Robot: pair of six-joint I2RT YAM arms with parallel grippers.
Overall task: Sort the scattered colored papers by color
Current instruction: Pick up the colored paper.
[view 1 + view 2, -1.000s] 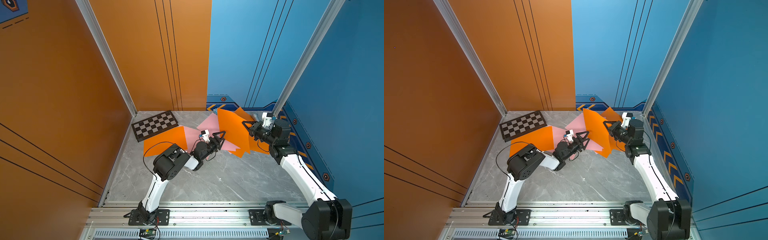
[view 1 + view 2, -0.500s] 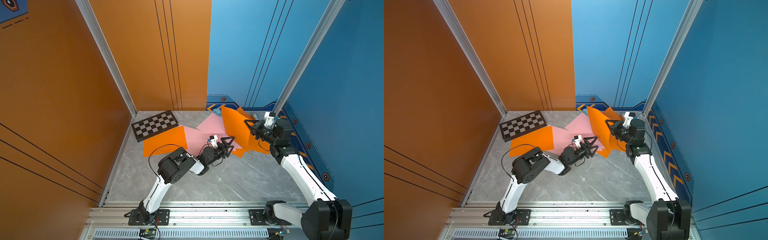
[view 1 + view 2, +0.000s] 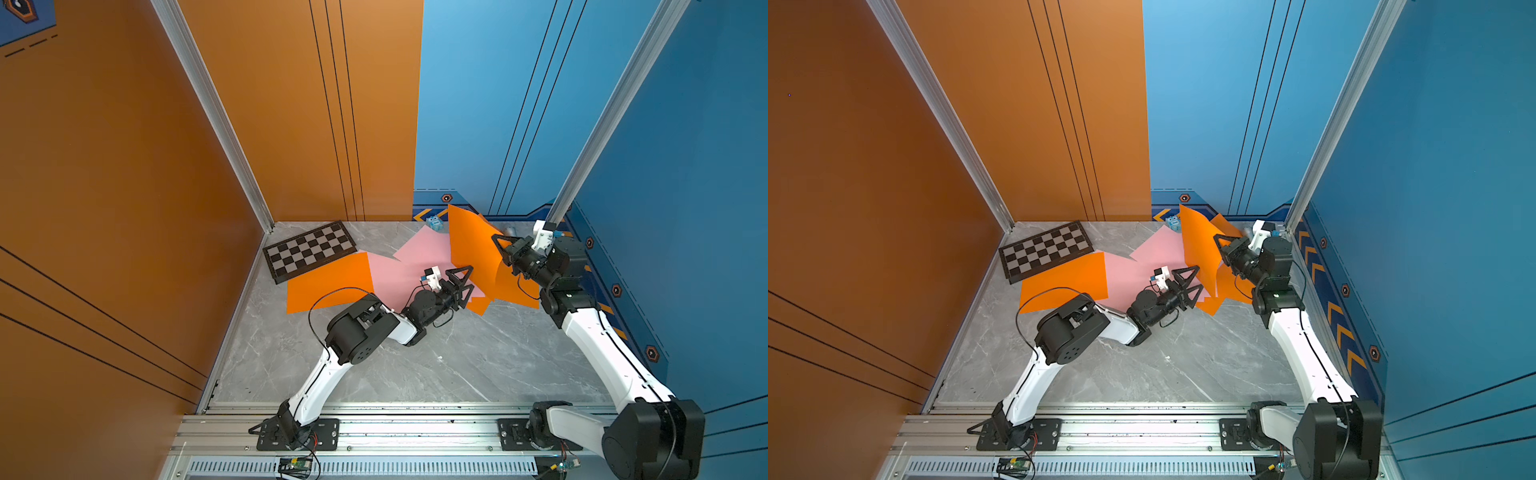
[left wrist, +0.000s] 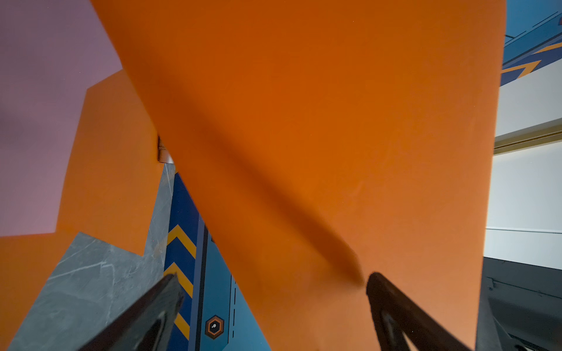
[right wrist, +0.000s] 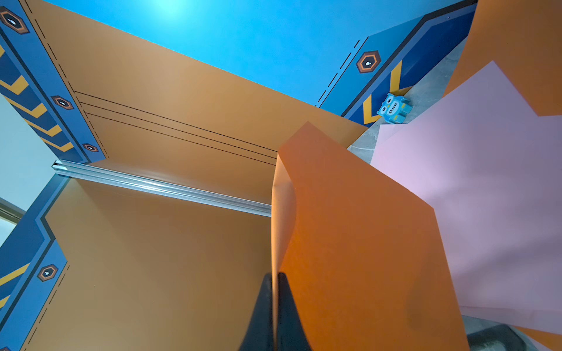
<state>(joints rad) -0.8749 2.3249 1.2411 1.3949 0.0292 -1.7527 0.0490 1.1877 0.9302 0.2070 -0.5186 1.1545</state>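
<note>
Now my right gripper (image 3: 496, 240) pinches an orange sheet (image 3: 471, 245), raised at the far right beside the pink papers (image 3: 415, 257); my left gripper (image 3: 468, 277) stands spread just beside it. Next, I think, I must carry it left onto the flat orange sheet (image 3: 328, 282).

We pinch the raised orange sheet (image 3: 469, 245) in our right gripper (image 3: 496, 240), jaws closed on its edge, while our left gripper (image 3: 471, 277) gapes wide at its lower corner.
</note>
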